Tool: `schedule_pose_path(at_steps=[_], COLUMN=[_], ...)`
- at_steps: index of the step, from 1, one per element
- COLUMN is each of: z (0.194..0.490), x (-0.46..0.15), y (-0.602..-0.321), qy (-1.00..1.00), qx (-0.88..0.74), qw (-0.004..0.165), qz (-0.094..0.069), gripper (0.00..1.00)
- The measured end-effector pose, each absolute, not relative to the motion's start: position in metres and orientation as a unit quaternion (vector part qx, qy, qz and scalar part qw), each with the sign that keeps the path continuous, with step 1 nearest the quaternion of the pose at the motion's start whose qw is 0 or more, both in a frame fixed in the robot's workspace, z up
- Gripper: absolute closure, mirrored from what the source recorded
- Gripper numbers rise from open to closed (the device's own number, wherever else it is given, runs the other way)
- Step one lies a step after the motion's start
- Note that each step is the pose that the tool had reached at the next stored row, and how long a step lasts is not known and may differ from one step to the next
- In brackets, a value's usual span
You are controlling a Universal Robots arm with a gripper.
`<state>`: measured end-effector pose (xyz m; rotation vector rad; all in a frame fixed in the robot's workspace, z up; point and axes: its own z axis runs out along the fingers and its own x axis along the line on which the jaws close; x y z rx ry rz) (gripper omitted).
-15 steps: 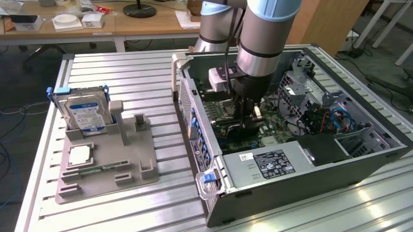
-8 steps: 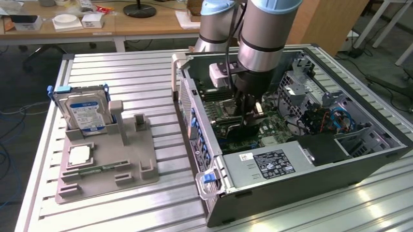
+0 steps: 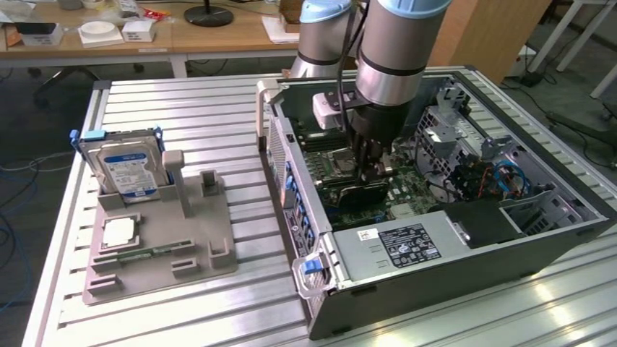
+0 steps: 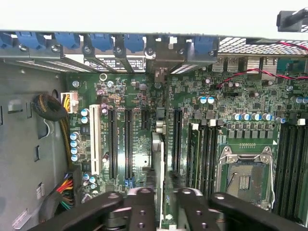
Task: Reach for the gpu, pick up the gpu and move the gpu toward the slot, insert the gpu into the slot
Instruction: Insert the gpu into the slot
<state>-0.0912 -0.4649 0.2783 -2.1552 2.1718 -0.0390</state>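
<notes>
From my remote seat, the pincer [image 4: 163, 202] sits low inside the open computer case [image 3: 540, 249], its two fingers [image 4: 142, 207] flanking the upper edge of the gpu [image 4: 157, 168], a thin card seen edge-on and standing upright on the green motherboard [image 4: 144, 115]; whether the fingers already pinch the card or merely bracket it I cannot tell, though they stand close on either side. By my reading the reach is complete and the grasp is under way, with the lift and the seating in the slot not yet shown as done; the slot itself I cannot single out among the long connectors. The exterior view adds the arm [image 3: 391, 65] plunging straight down into the case, and, across the counter [image 3: 193, 101], a hard drive [image 3: 123, 168] parked upright in a grey holder [image 3: 164, 253].
</notes>
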Motion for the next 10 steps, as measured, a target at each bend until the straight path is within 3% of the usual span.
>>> schedule_pose_path(at_steps=[1,3,5,10], z=[0.2783,0.2783,0.2783,0.2783], x=[-0.0912,-0.0912,-0.0912,-0.0912], y=[-0.4649,-0.4649,-0.4649,-0.4649], qy=[0.709,0.709,0.709,0.709], qx=[-0.704,-0.704,-0.704,-0.704], qw=[0.041,0.041,0.041,0.041], qz=[-0.013,-0.013,-0.013,-0.013], gripper=[0.74,0.85,0.90,0.90])
